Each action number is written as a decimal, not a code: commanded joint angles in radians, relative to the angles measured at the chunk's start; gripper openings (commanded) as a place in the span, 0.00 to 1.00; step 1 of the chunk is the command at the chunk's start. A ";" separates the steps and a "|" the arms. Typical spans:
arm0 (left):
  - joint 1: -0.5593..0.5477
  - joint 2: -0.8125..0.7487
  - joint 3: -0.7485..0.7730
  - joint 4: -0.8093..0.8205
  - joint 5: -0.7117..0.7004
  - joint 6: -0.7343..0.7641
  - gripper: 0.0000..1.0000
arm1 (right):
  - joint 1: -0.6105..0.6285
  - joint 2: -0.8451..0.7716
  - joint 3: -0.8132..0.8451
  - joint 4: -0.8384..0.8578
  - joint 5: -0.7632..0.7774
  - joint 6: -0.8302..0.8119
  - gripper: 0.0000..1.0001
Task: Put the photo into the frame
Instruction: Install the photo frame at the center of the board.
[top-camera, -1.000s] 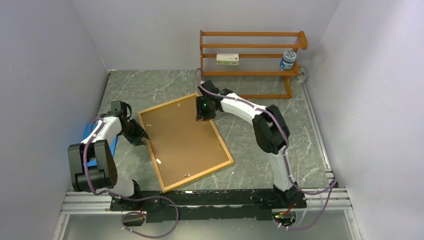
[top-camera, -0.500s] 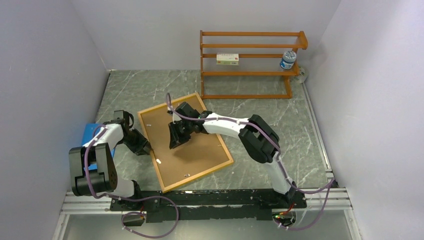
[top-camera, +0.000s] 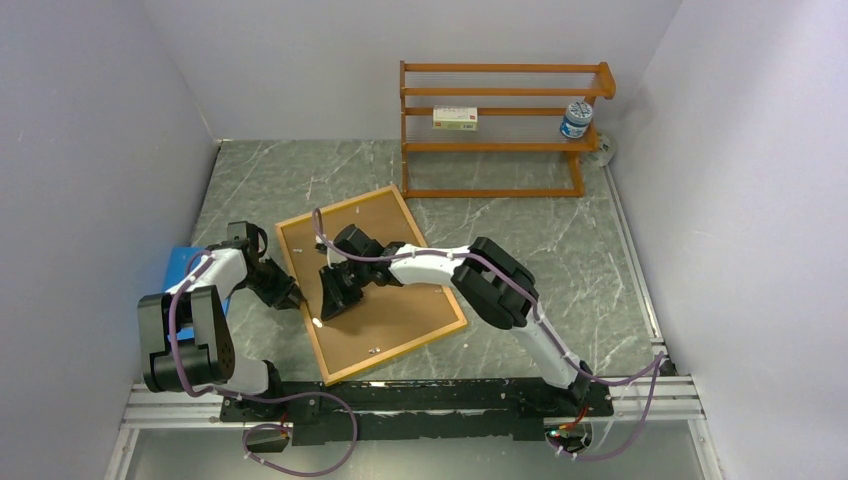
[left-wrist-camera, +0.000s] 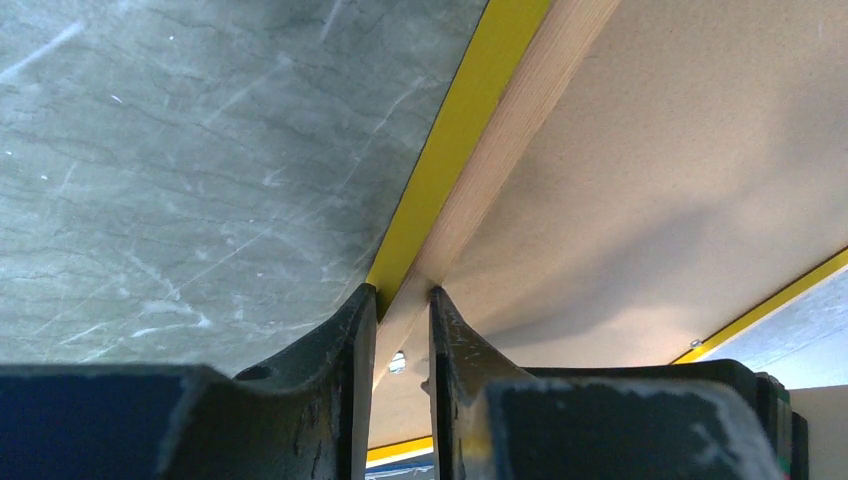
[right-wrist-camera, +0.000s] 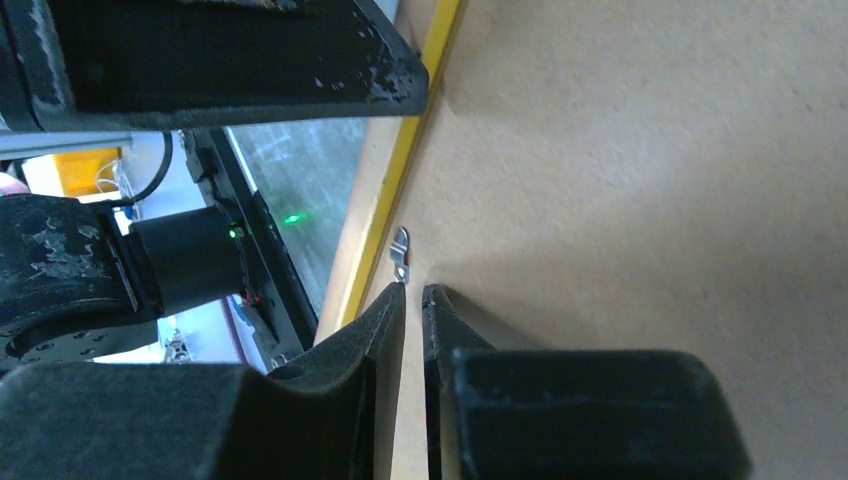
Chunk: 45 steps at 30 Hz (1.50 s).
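- Right pincer (right-wrist-camera: 411, 288): closed to a hairline gap with nothing between the tips. They point down at the board (right-wrist-camera: 650, 150), just beside a small metal tab (right-wrist-camera: 400, 252) near the frame's left rail.
- Left pincer (left-wrist-camera: 400, 292): clamped on the frame (left-wrist-camera: 450, 140) at its left edge, with the rail running between my two fingers. I cannot tell whether that edge is raised off the surface (left-wrist-camera: 180, 150).
- Frame: lies back-up in the middle of the surface, turned at an angle, with the brown board seated inside its rails.
- Photo: not in view. I judge it sits under the board, face down, but nothing here confirms that.
- Step in hand, as I judge it: turning the tab to lock the board.
- Risk 1: the tab is tiny and my tips are blunt. Off-centre, they slip and scrape the board.
- Risk 2: if my right pincer presses hard while the left holds the rail, the board may bow or pop out, loosening the photo.
- Risk 3: my left grip is on a thin rail. A sideways shove from the right could twist the frame free.
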 joint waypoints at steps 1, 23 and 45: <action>-0.003 0.002 -0.020 0.006 0.008 -0.011 0.20 | 0.019 0.050 0.024 0.067 0.005 0.018 0.17; -0.007 0.002 -0.016 0.005 0.008 -0.010 0.15 | 0.049 0.116 0.022 0.078 -0.071 -0.048 0.17; 0.001 -0.063 0.147 -0.099 -0.104 0.042 0.40 | -0.011 -0.088 -0.022 0.077 0.212 -0.053 0.33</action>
